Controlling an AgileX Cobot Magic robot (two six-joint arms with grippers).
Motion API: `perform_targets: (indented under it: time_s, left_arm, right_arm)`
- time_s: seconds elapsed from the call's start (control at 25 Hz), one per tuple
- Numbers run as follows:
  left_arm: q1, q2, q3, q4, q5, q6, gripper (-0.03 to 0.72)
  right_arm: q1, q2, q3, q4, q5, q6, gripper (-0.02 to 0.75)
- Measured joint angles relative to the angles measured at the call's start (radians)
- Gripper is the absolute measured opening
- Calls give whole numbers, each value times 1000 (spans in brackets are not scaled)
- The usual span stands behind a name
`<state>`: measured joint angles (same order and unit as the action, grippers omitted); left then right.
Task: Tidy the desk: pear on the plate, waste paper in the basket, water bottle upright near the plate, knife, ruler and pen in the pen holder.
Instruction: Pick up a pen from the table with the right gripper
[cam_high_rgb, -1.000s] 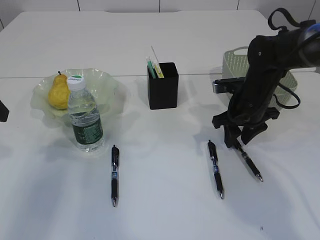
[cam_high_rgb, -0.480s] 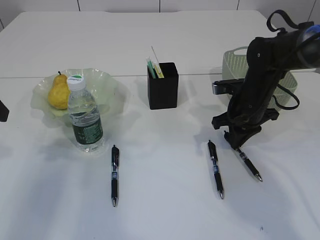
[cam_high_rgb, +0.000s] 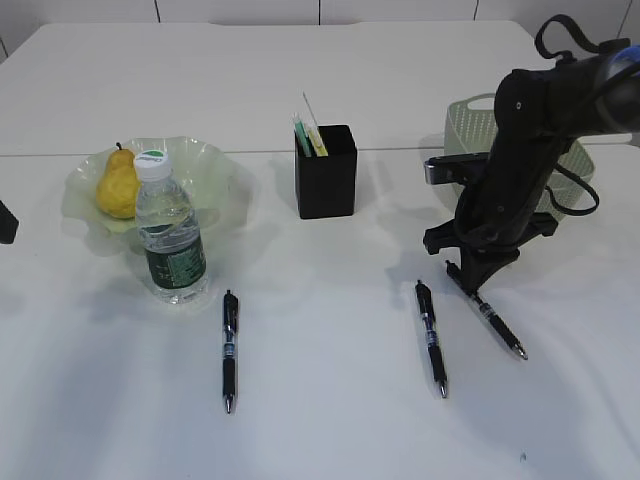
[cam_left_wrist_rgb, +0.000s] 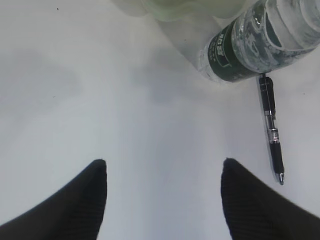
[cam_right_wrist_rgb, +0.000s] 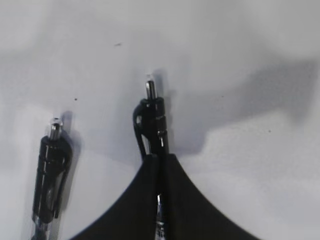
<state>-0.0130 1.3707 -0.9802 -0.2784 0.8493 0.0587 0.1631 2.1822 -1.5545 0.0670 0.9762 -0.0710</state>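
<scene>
Black jaws of the right pincer (cam_high_rgb: 472, 283) have just pressed together above the rightmost pen (cam_high_rgb: 497, 328); a second ago they stood spread astride its barrel. The right wrist view shows the two pads meeting above the barrel, the clip end (cam_right_wrist_rgb: 151, 117) projecting ahead of them. In the exterior view the tip end trails away below and to the right of the pincer, apparently still on the desk (cam_high_rgb: 330, 420). A second pen (cam_high_rgb: 431, 337) lies just to the left of the pincer, a third pen (cam_high_rgb: 229, 349) far to its left. The pen holder (cam_high_rgb: 326, 172) stands beyond the pincer to its upper left, the basket (cam_high_rgb: 470, 120) behind it. The left pincer (cam_left_wrist_rgb: 162, 200) hangs spread over bare desk, with the upright water bottle (cam_high_rgb: 168, 230), plate (cam_high_rgb: 215, 165) and pear (cam_high_rgb: 117, 185) beyond it. Judged from this, the grasp is not yet made; lifting and carrying to the holder remain, for three pens.
</scene>
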Motion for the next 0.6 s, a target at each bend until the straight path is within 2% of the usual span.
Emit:
perform_targets:
  time_s: [0.32,0.6]
  left_arm:
    - [0,0,0,0,0,0,506]
    - [0,0,0,0,0,0,506]
  right_arm:
    - [-2,0,-1,0,4,0,5]
    - [-2,0,-1,0,8,0,226]
